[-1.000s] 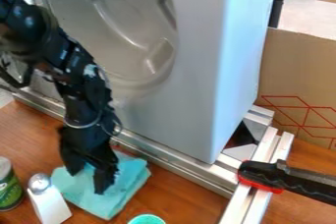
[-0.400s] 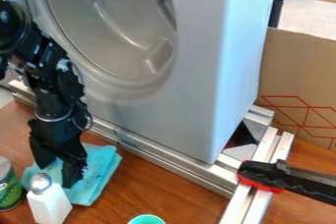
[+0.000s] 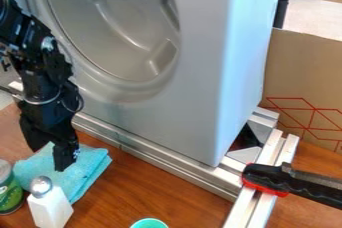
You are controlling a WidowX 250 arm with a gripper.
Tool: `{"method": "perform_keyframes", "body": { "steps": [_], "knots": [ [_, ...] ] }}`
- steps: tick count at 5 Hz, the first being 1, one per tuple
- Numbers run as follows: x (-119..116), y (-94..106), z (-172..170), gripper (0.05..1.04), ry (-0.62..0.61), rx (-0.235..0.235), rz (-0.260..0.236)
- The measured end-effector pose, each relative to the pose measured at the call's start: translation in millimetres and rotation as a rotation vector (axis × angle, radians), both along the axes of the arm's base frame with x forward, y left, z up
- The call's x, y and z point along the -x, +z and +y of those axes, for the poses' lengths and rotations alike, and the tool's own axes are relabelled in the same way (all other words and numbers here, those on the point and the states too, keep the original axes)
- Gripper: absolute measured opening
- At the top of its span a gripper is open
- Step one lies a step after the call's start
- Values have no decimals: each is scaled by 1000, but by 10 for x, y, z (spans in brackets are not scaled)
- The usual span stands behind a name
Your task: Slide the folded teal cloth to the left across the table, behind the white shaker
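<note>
The gripper point(image 3: 49, 159) has slid leftward and the blue cloth point(image 3: 89, 166) came along, now lower left behind the white bottle point(image 3: 50, 206); its fingers stand apart, lifted just above the cloth, so the dragging looks effective

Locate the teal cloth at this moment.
The teal cloth lies at the lower left of the camera view, under the gripper and beside the silver-topped white bottle.

Black jointed arm point(image 3: 41, 74), small silvery screws point(image 3: 18, 29), pale band point(image 3: 41, 103), looping cable point(image 3: 81, 103), black end effector point(image 3: 49, 157)
</note>
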State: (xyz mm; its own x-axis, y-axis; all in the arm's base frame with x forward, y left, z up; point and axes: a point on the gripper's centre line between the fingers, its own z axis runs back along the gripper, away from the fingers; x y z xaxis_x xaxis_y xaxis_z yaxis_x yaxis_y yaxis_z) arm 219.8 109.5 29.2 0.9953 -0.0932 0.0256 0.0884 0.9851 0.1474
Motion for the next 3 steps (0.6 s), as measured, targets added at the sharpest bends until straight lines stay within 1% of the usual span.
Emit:
{"method": "perform_keyframes", "body": {
  "steps": [1,2,3],
  "knots": [
    [-42,193,-47,1001,-23,14,-66],
    [29,364,-114,1001,-54,35,-63],
    [108,468,-147,1001,-65,47,-34]
  ]
}}
